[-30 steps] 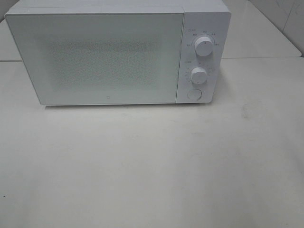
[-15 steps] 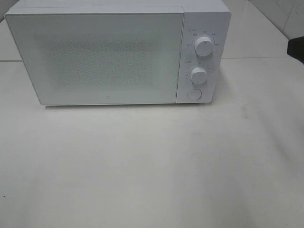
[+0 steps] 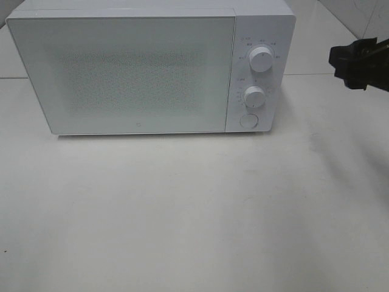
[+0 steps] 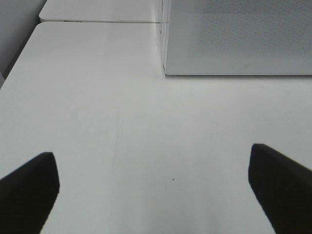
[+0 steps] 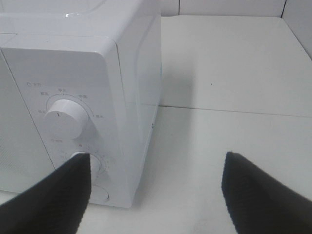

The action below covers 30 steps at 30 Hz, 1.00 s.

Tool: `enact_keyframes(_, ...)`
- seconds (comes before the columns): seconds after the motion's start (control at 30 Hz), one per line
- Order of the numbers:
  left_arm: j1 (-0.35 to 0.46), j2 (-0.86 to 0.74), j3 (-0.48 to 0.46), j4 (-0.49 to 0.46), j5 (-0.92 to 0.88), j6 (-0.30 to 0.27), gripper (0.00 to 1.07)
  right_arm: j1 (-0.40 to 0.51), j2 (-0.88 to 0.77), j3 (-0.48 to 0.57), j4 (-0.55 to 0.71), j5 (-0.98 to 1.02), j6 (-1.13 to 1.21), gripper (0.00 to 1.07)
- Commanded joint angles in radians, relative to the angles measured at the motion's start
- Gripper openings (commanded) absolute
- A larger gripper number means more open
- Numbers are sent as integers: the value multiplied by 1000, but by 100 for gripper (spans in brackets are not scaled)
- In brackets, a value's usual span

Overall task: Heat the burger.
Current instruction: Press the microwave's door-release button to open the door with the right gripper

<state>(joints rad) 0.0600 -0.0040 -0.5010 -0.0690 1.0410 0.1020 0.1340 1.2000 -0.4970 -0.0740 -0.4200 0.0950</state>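
The left pincer (image 4: 153,192) and right pincer (image 3: 344,68) are held open, empty. From 3 o'clock of the closed microwave (image 3: 140,73), a dial (image 3: 254,96) could be nudged if the button (image 3: 248,121) is missed.

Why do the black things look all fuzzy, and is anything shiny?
Right wrist view: the right pincer is too close to the lens, so its edges go soft, and light gleams on the microwave top. Left wrist view: the left pincer blurs likewise.
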Motion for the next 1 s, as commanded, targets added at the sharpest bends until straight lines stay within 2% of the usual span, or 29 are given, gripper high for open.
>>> enact_keyframes(0.03, 2, -18, 3, -9, -3, -4, 98, -2, 52, 63, 37, -216, -12, 74)
enact_keyframes(0.23, 2, -18, 3, -9, -3, -4, 98, -1, 117, 144, 131, -385, -52, 74)
enact_keyframes(0.33, 2, -18, 3, -9, -3, -4, 98, 36, 156, 179, 206, -457, -95, 74)
enact_keyframes(0.4, 2, -18, 3, -9, -3, -4, 98, 99, 202, 197, 298, -495, -164, 74)
enact_keyframes(0.43, 2, -18, 3, -9, -3, -4, 98, 99, 202, 197, 298, -495, -164, 74)
enact_keyframes(0.47, 2, -18, 3, -9, -3, -4, 98, 157, 239, 200, 368, -511, -220, 74)
enact_keyframes(0.53, 2, -18, 3, -9, -3, -4, 98, 187, 255, 200, 395, -521, -239, 74)
enact_keyframes(0.6, 2, -18, 3, -9, -3, -4, 98, 265, 312, 200, 476, -581, -288, 74)
enact_keyframes(0.63, 2, -18, 3, -9, -3, -4, 98, 265, 312, 200, 476, -581, -288, 74)
enact_keyframes(0.73, 2, -18, 3, -9, -3, -4, 98, 372, 409, 200, 579, -681, -295, 74)
enact_keyframes(0.83, 2, -18, 3, -9, -3, -4, 98, 394, 427, 200, 594, -700, -295, 74)
enact_keyframes(1.0, 2, -18, 3, -9, -3, -4, 98, 516, 506, 181, 716, -756, -296, 74)
